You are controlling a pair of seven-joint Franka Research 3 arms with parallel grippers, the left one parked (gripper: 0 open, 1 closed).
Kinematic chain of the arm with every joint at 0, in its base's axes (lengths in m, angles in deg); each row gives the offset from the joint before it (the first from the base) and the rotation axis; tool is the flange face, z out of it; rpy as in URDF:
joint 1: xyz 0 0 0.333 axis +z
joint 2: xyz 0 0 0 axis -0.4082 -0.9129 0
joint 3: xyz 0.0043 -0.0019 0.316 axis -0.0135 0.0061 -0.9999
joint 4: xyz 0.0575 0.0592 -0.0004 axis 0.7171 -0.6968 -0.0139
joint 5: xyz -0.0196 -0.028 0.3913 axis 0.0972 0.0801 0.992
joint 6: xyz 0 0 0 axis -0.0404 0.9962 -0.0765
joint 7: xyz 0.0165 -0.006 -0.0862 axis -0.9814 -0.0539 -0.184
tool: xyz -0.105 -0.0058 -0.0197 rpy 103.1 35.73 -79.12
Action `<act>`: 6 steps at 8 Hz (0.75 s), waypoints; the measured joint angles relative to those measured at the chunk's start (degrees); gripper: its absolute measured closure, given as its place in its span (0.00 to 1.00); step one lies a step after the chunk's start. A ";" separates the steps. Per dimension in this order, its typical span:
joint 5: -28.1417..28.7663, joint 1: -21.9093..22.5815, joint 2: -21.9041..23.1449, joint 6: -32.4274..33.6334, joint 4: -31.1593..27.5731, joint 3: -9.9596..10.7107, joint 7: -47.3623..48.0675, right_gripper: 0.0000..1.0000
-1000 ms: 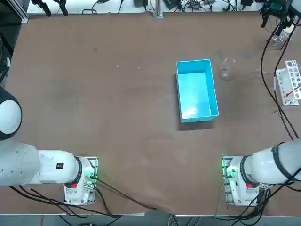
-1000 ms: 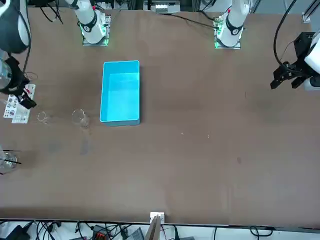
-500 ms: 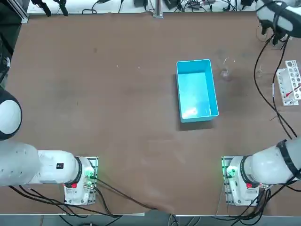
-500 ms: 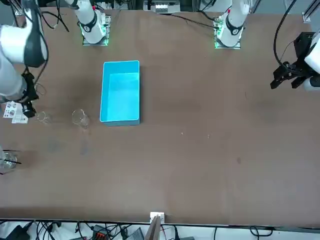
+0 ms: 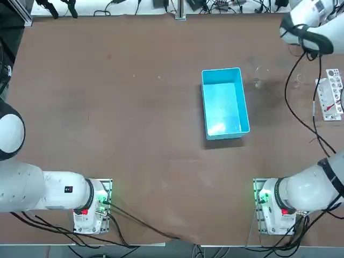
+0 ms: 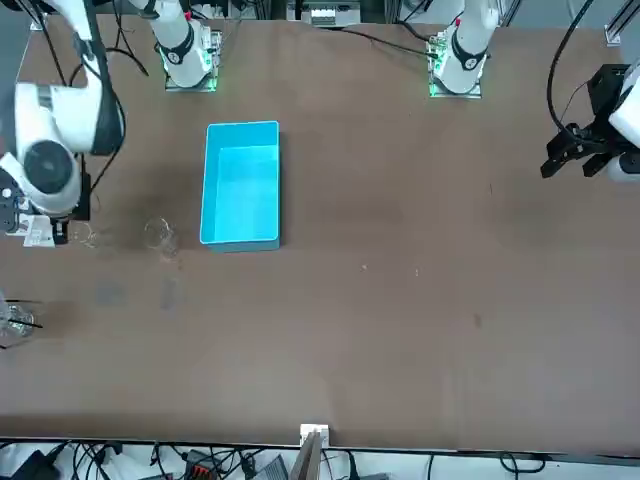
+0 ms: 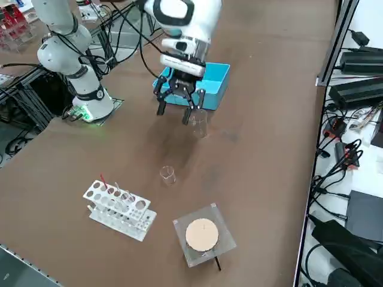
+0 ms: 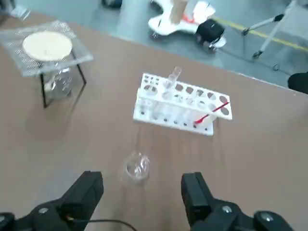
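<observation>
The right arm [image 7: 182, 18] stretches far forward, wrist turned slantwise down; the right gripper [image 7: 174, 110] hangs with its 2 fingers [image 8: 89, 190] spread wide.

Right gripper [image 8: 142, 186] above small beaker [image 8: 136, 166] near rack [image 8: 183, 105]

2 bkrs [image 7: 199, 124] [image 7: 167, 174]; 1 bin [image 7: 218, 89], rack [image 7: 119, 210], stand [image 7: 202, 234]

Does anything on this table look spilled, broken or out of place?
Nothing looks spilled or broken; a red stick merely leans slanted in the test tube rack. The open right gripper hovers over the table near a small glass beaker, which stands upright.
</observation>
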 joint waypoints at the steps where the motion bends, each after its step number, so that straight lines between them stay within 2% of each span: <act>1: -4.85 0.16 -2.79 1.04 -0.29 -0.04 6.80 0.01; 3: -12.82 0.14 -9.03 4.48 -0.61 0.03 17.62 0.03; 6: -20.13 0.08 -16.43 10.40 -0.65 0.10 31.31 0.06</act>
